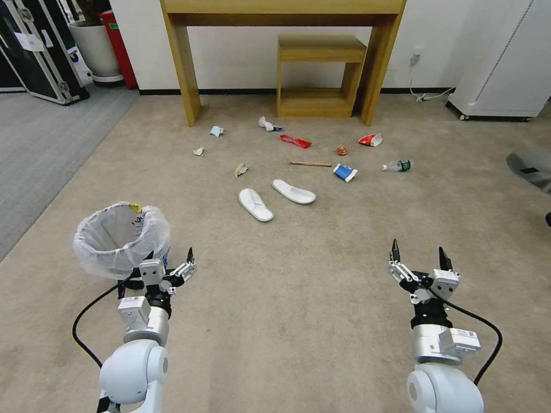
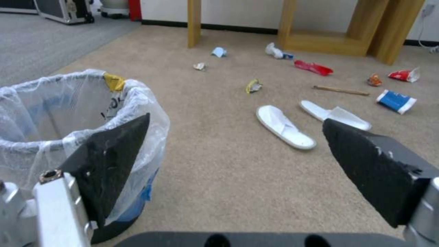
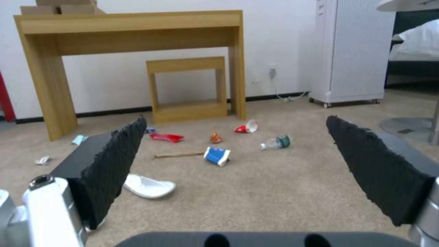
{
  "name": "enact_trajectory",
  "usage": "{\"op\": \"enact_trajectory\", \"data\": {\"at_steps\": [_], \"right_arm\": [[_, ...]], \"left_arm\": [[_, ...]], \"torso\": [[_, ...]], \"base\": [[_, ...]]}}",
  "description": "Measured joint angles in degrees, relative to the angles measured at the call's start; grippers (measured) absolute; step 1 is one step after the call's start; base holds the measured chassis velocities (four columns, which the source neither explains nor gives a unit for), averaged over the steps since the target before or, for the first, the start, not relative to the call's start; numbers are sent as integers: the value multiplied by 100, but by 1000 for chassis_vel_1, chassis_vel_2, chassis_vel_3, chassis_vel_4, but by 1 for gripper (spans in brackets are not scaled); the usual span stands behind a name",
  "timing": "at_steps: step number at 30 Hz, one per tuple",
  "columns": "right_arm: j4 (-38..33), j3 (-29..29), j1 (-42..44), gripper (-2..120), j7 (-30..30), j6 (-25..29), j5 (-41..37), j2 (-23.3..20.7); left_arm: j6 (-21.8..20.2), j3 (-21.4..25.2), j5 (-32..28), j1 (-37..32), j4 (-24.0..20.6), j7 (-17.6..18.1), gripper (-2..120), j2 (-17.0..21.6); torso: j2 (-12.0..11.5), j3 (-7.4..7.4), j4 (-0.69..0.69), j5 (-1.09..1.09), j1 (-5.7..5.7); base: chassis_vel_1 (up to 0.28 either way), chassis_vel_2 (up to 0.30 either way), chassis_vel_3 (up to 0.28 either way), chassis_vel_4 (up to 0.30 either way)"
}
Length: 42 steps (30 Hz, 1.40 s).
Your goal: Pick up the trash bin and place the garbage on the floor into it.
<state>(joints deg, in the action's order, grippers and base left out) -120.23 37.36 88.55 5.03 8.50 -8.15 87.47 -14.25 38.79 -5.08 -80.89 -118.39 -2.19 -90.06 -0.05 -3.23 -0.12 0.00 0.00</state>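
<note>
The trash bin (image 1: 120,238) is a small dark bin with a white bag over its rim, standing on the carpet at the near left. My left gripper (image 1: 169,259) is open just beside it. In the left wrist view one finger (image 2: 114,161) lies in front of the trash bin's (image 2: 55,113) bagged wall, and the other hangs free. My right gripper (image 1: 418,248) is open and holds nothing at the near right. The garbage lies ahead: two white slippers (image 1: 256,205) (image 1: 294,191), a blue-white carton (image 1: 345,172), a bottle (image 1: 398,166), a stick (image 1: 310,164), a red wrapper (image 1: 295,140) and a paper cup (image 1: 370,139).
A wooden desk (image 1: 183,69) and a low wooden stool (image 1: 318,74) stand against the far wall behind the litter. A white cabinet (image 1: 505,63) is at the back right, with a black case (image 1: 34,51) and a planter at the back left. A table base (image 1: 531,166) sits on the right.
</note>
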Motion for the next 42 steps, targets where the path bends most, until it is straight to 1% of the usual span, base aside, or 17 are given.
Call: {"op": "enact_trajectory", "data": {"at_steps": [14,19,23,27,42], "right_arm": [[6,45,-1,100,-39,25,-54,-52],[13,143,-48,100,-49,85,-172,-163],[-2,264,-130,100,-57,66,-257,-172],[-14,269,-93,100,-57,61,-268,-200],[-77,259,-142,100,-68,72,-176,-107]], "left_arm": [[23,5,-19,18,35,6,100,10],[45,16,-74,20,95,29,100,53],[11,3,-124,23,76,38,100,89],[7,32,-191,29,76,51,100,123],[-21,212,-409,-103,-112,94,100,256]], "torso": [[0,0,0,0,0],[0,0,0,0,0],[0,0,0,0,0],[0,0,0,0,0],[0,0,-1,0,0]], "base": [[0,0,0,0],[0,0,0,0],[0,0,0,0],[0,0,0,0],[9,13,-13,-15]]}}
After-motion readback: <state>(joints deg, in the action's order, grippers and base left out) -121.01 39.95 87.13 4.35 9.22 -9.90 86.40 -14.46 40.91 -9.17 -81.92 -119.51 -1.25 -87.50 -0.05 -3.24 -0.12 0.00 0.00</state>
